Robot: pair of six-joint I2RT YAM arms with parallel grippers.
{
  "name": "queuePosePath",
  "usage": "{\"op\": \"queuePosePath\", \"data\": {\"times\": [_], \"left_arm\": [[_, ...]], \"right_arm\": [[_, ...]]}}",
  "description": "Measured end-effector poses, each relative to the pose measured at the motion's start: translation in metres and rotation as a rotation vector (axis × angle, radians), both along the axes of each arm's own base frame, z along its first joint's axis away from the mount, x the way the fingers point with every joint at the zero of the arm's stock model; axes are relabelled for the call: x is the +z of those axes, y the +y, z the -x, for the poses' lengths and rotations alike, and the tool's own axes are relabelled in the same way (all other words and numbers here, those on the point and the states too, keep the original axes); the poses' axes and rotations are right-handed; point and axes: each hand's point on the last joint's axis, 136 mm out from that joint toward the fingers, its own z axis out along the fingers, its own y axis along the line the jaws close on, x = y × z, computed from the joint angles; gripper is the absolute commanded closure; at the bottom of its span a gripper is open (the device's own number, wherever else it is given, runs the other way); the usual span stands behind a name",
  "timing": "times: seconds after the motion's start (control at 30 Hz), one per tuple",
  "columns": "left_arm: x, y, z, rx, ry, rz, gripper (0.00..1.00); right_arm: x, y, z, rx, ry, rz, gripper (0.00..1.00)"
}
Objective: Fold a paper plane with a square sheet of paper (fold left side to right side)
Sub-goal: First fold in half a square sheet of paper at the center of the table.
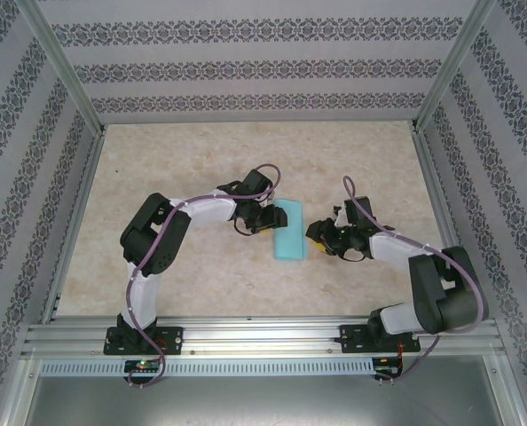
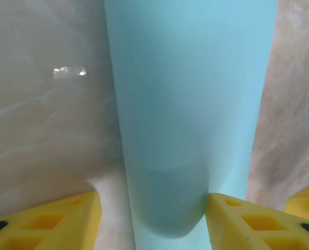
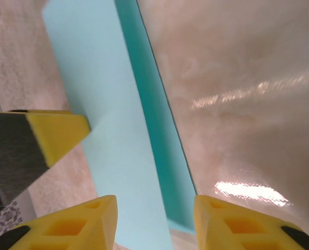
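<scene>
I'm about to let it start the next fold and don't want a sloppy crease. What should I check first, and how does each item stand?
1. First fold made: ok, the square sheet of paper lies as a narrow doubled strip on the table.
2. Crease pressed flat: not ok, the fold looks rounded in the left wrist view.
3. Layers aligned: cannot tell, a darker strip shows beside the top layer.
4. Jaws of the left gripper open: ok.
5. Jaws of the right gripper open: ok.
6. Arms apart: ok, one each side of the strip.
</scene>
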Motion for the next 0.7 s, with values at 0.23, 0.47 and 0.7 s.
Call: {"op": "queuePosePath", "data": {"times": [0.23, 0.47, 0.7], "left_arm": [[0.000, 0.000, -0.001, 0.010, 0.008, -0.004, 0.39], [0.000, -0.001, -0.002, 0.019, 0.027, -0.013, 0.38], [-0.001, -0.002, -0.003, 0.039, 0.058, -0.029, 0.38]], "right_arm": [[0.010, -0.016, 0.001, -0.038, -0.033, 0.061, 0.54], [0.009, -0.022, 0.004, -0.050, -0.024, 0.088, 0.54], [0.008, -0.024, 0.006, -0.053, -0.015, 0.097, 0.54]]}}
